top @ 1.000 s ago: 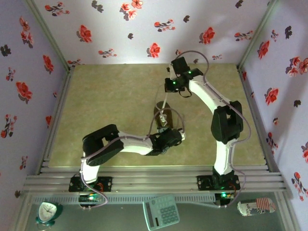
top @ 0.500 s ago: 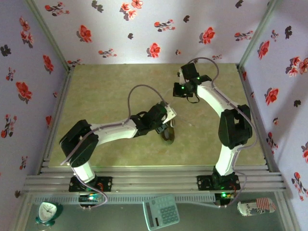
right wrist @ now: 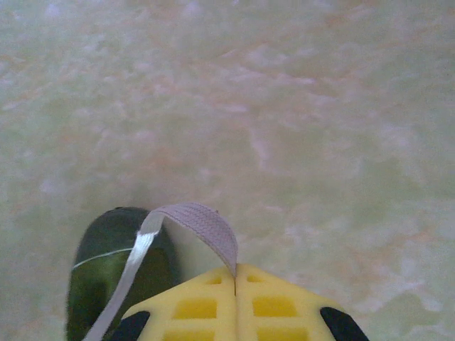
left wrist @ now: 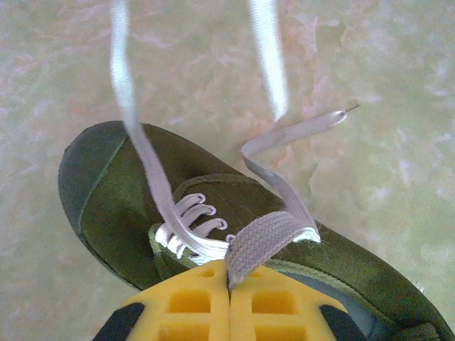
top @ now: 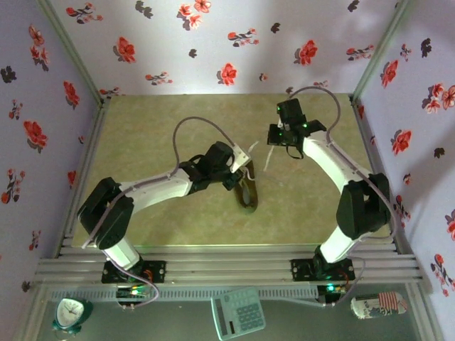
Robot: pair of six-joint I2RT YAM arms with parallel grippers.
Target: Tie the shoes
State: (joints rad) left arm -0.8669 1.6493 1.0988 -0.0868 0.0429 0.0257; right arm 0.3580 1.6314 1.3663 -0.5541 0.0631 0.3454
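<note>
The shoe (top: 247,197) sits about mid-table, a little toward the near edge, small and olive-green. It looks light, so a hard tug will likely drag it rather than tighten anything. The laces (left wrist: 138,153) are flat, white, soft and floppy. They'll probably slide out of a tip pinch, so take them a little way up from the end, flat side between the pads.

Your left gripper (left wrist: 229,278) is pressed together on one lace right over the tongue, and that lace's free end curls out onto the table (top: 153,128) beside the shoe. Your right gripper (right wrist: 235,275), far and right of the shoe, pinches the other lace, which arcs over and runs back down to the shoe.

The top is pale green and marbled. It looks slick, with no bite for the sole. Flowered walls (top: 178,42) close in on the left, far and right sides, so mind your elbows if you pull wide.
</note>
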